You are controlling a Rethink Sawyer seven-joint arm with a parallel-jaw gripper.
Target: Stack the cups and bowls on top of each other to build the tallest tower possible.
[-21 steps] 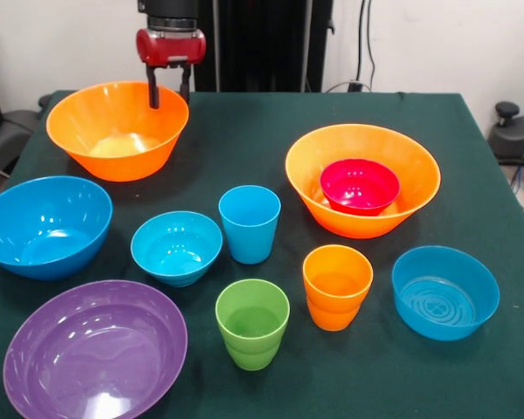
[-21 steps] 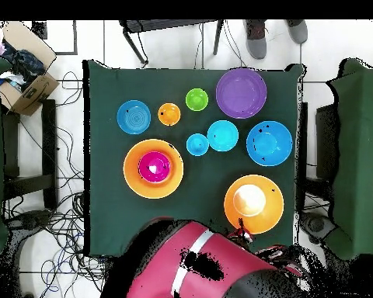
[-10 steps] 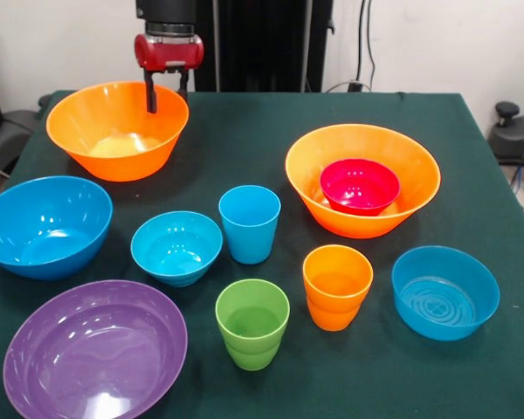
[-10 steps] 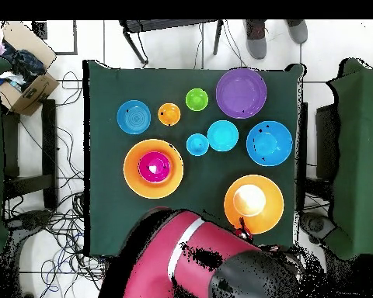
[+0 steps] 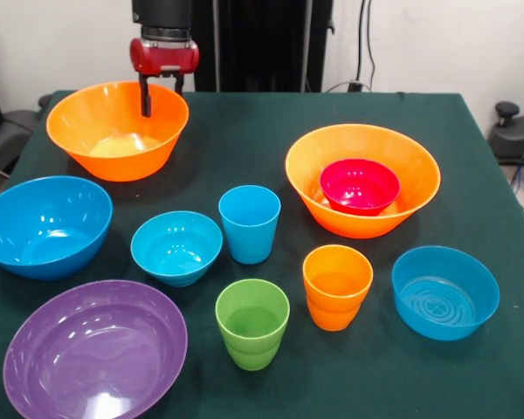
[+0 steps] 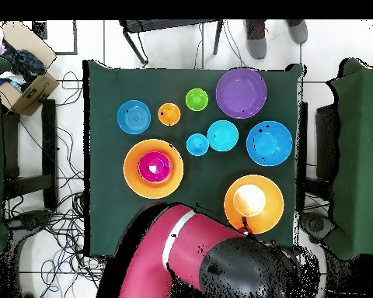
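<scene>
We see the red and black gripper (image 5: 162, 87) hanging over the far rim of a large glossy orange plastic bowl (image 5: 113, 131) at the far left of the dark green table (image 5: 244, 131). Its two dark fingers (image 5: 145, 98) point down at a tilt with a clear gap between them — parted, holding nothing. One finger dips inside the bowl's rim; the other sits at the rim's far edge.

No tower stands so far. Every bowl and cup rests upright, mouth up, its axis vertical. A second large orange bowl (image 5: 393, 188) sits at the right, and the small red plastic bowl (image 5: 360, 185) is nested inside it — the only stacked pair we can find.

The large blue plastic bowl (image 5: 44, 225) lies at the left edge, near of the first orange bowl. The wide purple plastic bowl (image 5: 94, 349) is at the near left corner. A smaller blue bowl (image 5: 175, 247) sits to the right of them and just left of the blue plastic tumbler (image 5: 249, 223). The green tumbler (image 5: 252, 323) and the orange tumbler (image 5: 336, 286) stand side by side nearer us, slightly apart. Another smaller blue bowl (image 5: 444, 292) rests at the near right, just beside the orange tumbler.

From overhead, the red arm (image 6: 166, 256) covers the table's edge beside the first orange bowl.
</scene>
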